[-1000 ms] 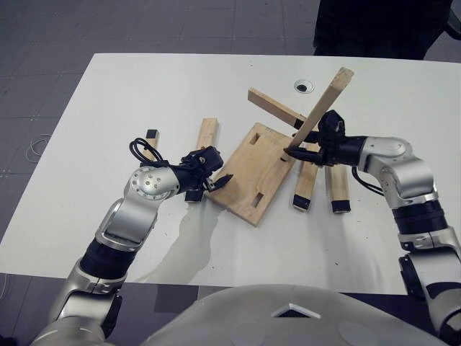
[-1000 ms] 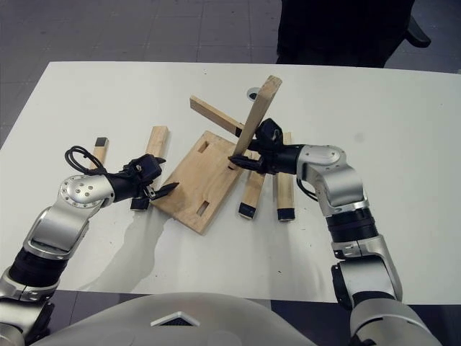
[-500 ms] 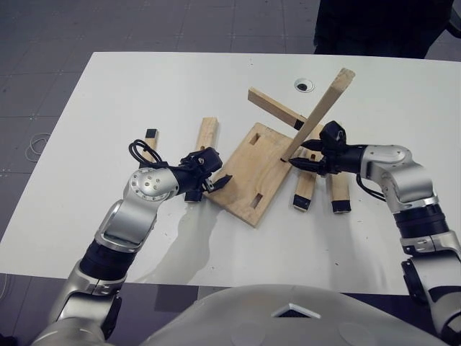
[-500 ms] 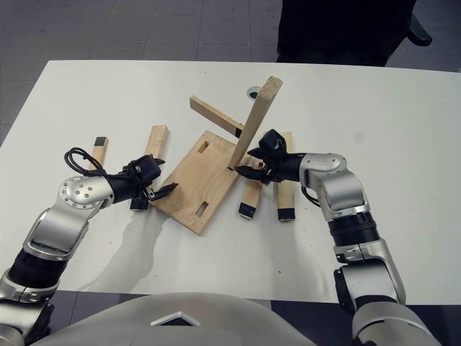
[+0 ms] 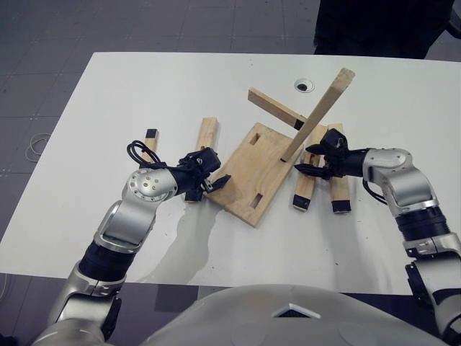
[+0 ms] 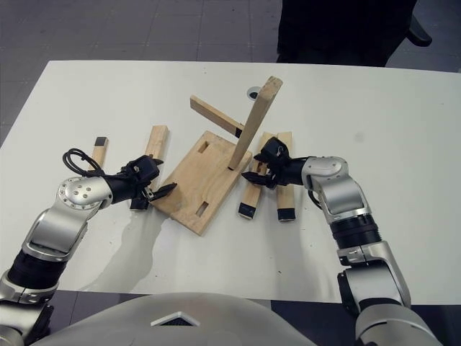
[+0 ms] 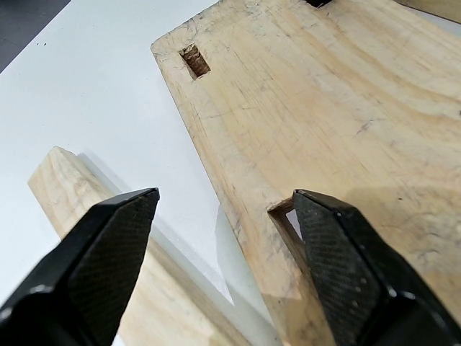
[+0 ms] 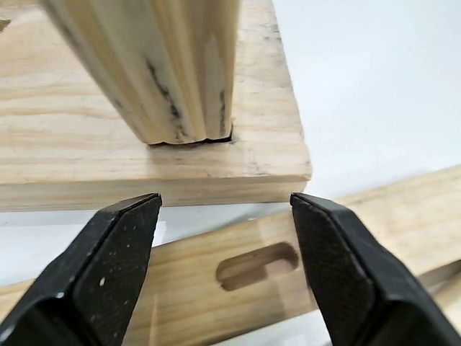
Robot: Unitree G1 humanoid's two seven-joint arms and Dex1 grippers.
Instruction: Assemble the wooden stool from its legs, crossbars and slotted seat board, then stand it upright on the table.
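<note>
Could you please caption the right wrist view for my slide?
Open right gripper facing a leg seated in the seat board slot.

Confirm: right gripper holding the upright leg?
No, the right gripper is open, clear of the leg standing in the seat board slot.

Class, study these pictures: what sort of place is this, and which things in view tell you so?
Probably an office or lab workroom: a white table with a cable hole, a grey tiled floor, and the seat board among loose wooden parts.
</note>
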